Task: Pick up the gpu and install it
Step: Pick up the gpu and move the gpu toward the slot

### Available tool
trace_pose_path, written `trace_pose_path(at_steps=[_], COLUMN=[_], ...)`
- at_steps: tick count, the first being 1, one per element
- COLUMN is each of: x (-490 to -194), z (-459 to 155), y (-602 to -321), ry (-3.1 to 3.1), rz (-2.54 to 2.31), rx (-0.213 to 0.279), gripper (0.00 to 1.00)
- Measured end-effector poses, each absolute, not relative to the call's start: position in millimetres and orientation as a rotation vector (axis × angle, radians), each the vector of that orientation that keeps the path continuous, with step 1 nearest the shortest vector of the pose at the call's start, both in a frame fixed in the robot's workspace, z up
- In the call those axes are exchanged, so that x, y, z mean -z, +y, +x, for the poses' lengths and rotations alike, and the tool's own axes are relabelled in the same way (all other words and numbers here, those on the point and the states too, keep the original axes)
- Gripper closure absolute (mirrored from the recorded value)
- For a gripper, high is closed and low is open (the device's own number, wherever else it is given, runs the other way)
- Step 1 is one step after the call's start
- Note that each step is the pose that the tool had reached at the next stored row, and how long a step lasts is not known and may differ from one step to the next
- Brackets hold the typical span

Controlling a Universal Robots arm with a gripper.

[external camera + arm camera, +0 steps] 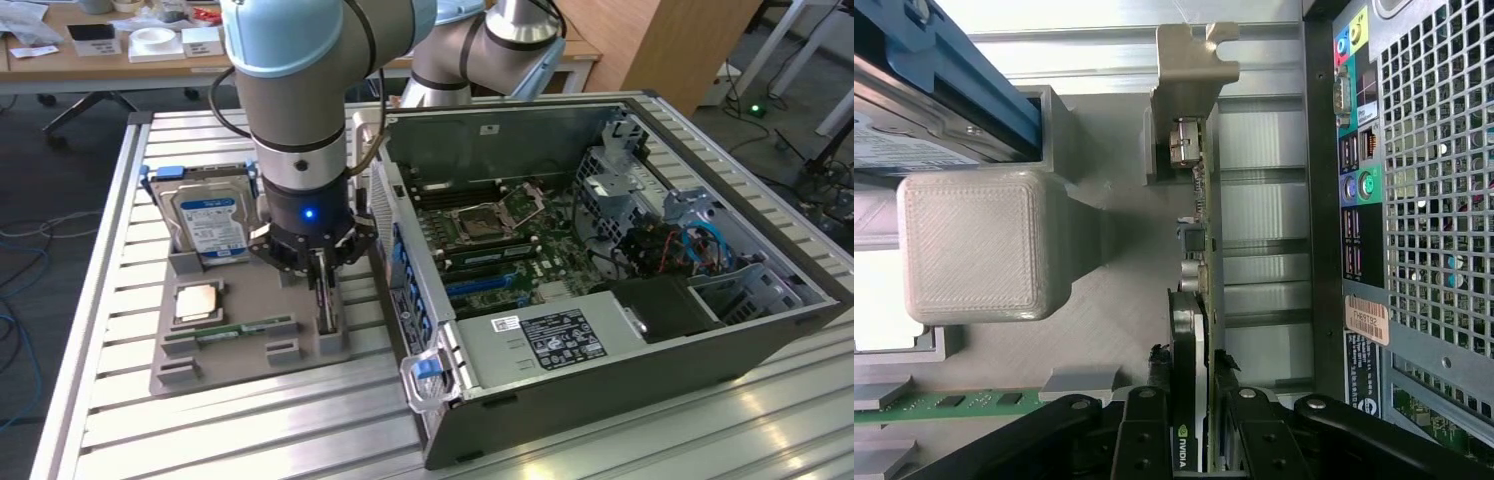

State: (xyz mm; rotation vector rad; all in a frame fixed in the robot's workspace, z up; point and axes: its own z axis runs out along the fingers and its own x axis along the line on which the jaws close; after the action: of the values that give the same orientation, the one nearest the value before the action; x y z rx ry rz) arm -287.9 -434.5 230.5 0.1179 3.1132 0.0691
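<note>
The claw (1192,375) is closed on the gpu (1206,230), one finger (1157,385) against the black cooler face and the other against the green board side, with no gap seen on either side. In the exterior view the claw (320,265) points straight down over the gpu (324,308), which stands on edge in a slot of the grey holder tray (240,365), its silver bracket (1194,60) at the far end from the claw. Read as a clock around the claw in that view, the hard drive (211,222) stands upright at ten o'clock, the CPU (198,300) lies at eight, the RAM stick (247,330) at seven, and the open computer case (601,350) sits at three, just beside the tray on the slatted table (240,430).
</note>
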Motion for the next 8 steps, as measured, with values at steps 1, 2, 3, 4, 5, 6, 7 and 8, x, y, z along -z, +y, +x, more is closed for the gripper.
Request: trace_pose_path(at_steps=[1,2,3,4,5,6,7,8], x=[-230.5,-230.4,-230.4,-230.4,-230.5,-230.5,-230.5,-230.5], z=[-287.9,-287.9,-287.9,-287.9,-287.9,-287.9,-287.9,-287.9], y=[-434.5,-434.5,-434.5,-434.5,-434.5,-434.5,-434.5,-434.5], ry=[3.113,3.113,3.113,3.113,3.113,3.113,3.113,3.113], rz=[0.118,0.118,0.118,0.118,0.118,0.118,0.118,0.118], rx=[-0.069,-0.069,-0.069,-0.069,-0.069,-0.069,-0.069,-0.069], gripper=[0.73,0.73,0.73,0.73,0.73,0.73,0.73,0.73])
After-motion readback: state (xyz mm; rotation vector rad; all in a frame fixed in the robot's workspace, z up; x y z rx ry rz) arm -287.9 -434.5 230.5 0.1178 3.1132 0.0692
